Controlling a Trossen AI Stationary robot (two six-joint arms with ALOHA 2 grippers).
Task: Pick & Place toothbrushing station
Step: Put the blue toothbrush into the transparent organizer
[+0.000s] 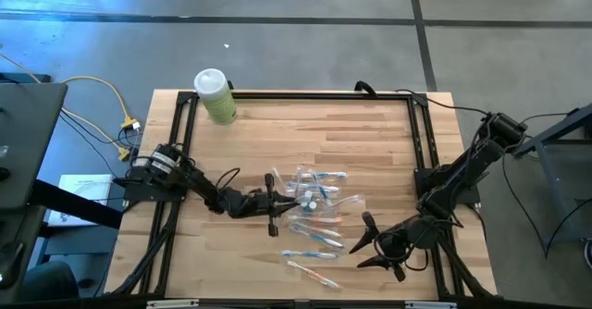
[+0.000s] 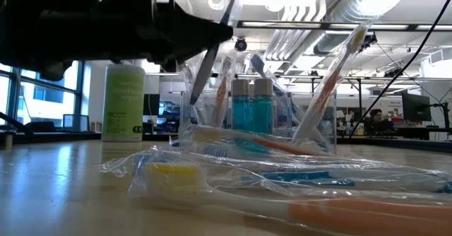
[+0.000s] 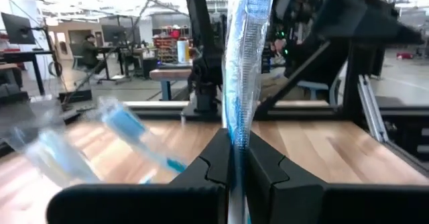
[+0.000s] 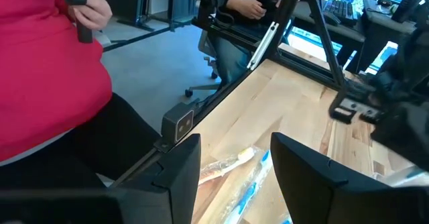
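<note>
Pinching a wrapped blue toothbrush (image 3: pixel 242 83) between its pressed-together fingers (image 3: pixel 213 162), the left gripper (image 1: pixel 274 203) sat near the middle of the wooden table (image 1: pixel 370 152), just beside the clear plastic holder (image 1: pixel 314 194). In the left wrist view the toothbrush stood upright in the grip, its crinkled clear wrapper running up past the fingers. The left arm reached in from the table's left edge.

The holder stood at the table's centre; in the low view it held two small white-capped tubes (image 2: pixel 252 106) of blue liquid, with wrapped toothbrushes leaning in and around it. More wrapped toothbrushes lay loose on the table toward its front edge, among them an orange-handled one (image 1: pixel 313 273) nearest the front and a blue one (image 1: pixel 310 253) just behind it. In the low view a yellow-bristled toothbrush (image 2: pixel 233 193) in its wrapper lay closest to the camera.

The right gripper (image 1: pixel 378 245) hung over the front right part of the table with its fingers (image 4: pixel 179 170) spread, holding nothing, near the loose toothbrushes.

A pale green white-capped bottle (image 1: pixel 215 96) stood at the far left corner, well apart from the rest. A person in a red top (image 4: pixel 47 70) showed beyond the table.
</note>
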